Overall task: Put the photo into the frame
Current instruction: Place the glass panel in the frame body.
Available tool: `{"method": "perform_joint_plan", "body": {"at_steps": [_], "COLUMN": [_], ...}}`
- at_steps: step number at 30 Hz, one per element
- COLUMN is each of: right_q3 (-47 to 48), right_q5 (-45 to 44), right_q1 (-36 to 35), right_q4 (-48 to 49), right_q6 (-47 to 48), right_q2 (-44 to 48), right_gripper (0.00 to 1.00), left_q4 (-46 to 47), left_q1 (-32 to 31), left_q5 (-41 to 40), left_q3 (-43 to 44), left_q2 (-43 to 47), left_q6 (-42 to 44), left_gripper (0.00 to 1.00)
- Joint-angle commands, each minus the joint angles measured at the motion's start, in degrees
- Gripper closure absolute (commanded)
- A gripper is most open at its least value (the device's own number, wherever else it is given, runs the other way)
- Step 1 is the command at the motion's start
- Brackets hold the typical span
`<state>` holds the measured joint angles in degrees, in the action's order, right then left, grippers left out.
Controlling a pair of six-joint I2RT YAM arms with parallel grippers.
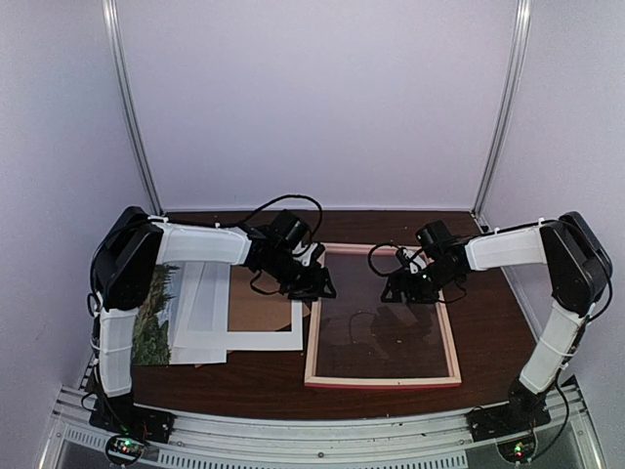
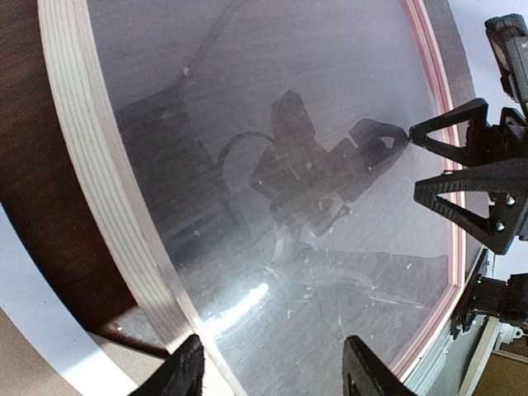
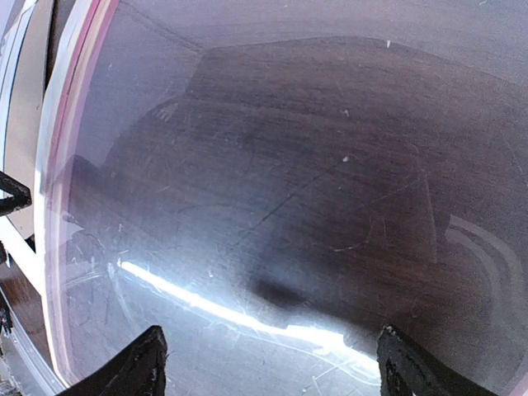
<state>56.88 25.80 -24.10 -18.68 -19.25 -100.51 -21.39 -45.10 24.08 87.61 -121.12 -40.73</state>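
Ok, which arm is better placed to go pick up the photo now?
Left. The photo lies at the table's left edge, beside the left arm's base, past the white mat. The right arm would have to cross the whole frame and the mat. Both arms' jaws stand open, empty.

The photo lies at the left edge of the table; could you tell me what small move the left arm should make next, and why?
Probably swing the left gripper leftward, toward the photo. Its jaws stand open and empty over the left rail of the frame, which appears to hold only its glass pane, while the photo lies outside it, next to the white mat.
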Motion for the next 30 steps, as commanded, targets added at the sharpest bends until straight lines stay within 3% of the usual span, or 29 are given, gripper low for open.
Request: {"method": "perform_joint_plan", "body": {"at_steps": [1,30], "right_q3": [1.01,1.13], "right_q5": [-1.15,-6.05], "right_q1": [-0.24,0.15], "right_q4": [-2.30,-9.12], "right_q6": [0.74,1.84], "right_q2": [-0.20,11.52], "right_gripper": [0.13,0.11], "left_q4": [-0.08,-8.76], "left_q1": [-0.16,-3.24], "left_q5": [-1.47,-12.34], "left_q3": [-0.16,-0.62], "left_q2": [2.38,2.45], "left_q6": [1.67,11.17], "left_gripper": [0.43,0.45]}}
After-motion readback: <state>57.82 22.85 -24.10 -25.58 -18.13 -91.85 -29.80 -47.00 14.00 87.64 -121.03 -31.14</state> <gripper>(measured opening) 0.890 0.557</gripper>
